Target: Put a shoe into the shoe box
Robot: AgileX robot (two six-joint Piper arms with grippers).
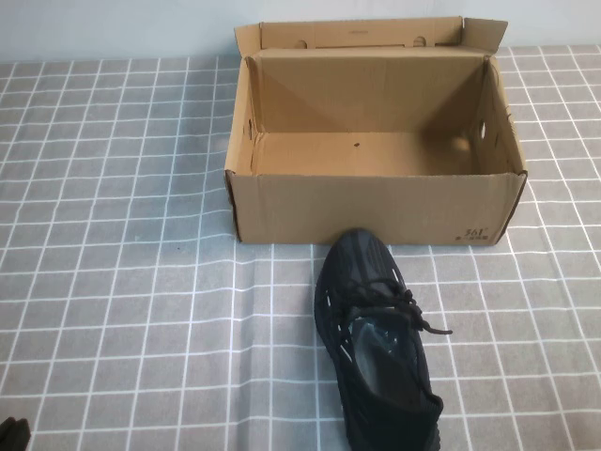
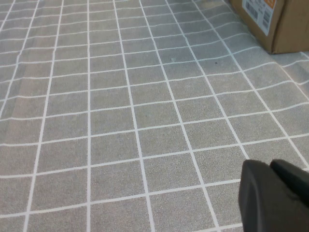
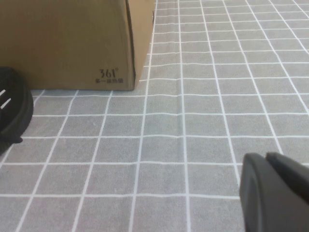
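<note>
The black mesh shoe (image 1: 378,343) lies on the checked cloth in front of the shoe box, toe pointing at the box's front wall. Its toe also shows in the right wrist view (image 3: 13,108). The brown shoe box (image 1: 376,202) stands open at the back middle, lid flap up, nothing inside. One corner shows in the left wrist view (image 2: 273,21), and its printed corner in the right wrist view (image 3: 72,43). My left gripper (image 2: 270,166) is shut and empty over the cloth at the near left. My right gripper (image 3: 266,158) is shut and empty, low over the cloth right of the shoe.
A grey cloth with a white grid (image 1: 122,282) covers the whole table. A white wall runs behind the box. Only a dark bit of the left arm (image 1: 13,434) shows in the high view, at the near left corner.
</note>
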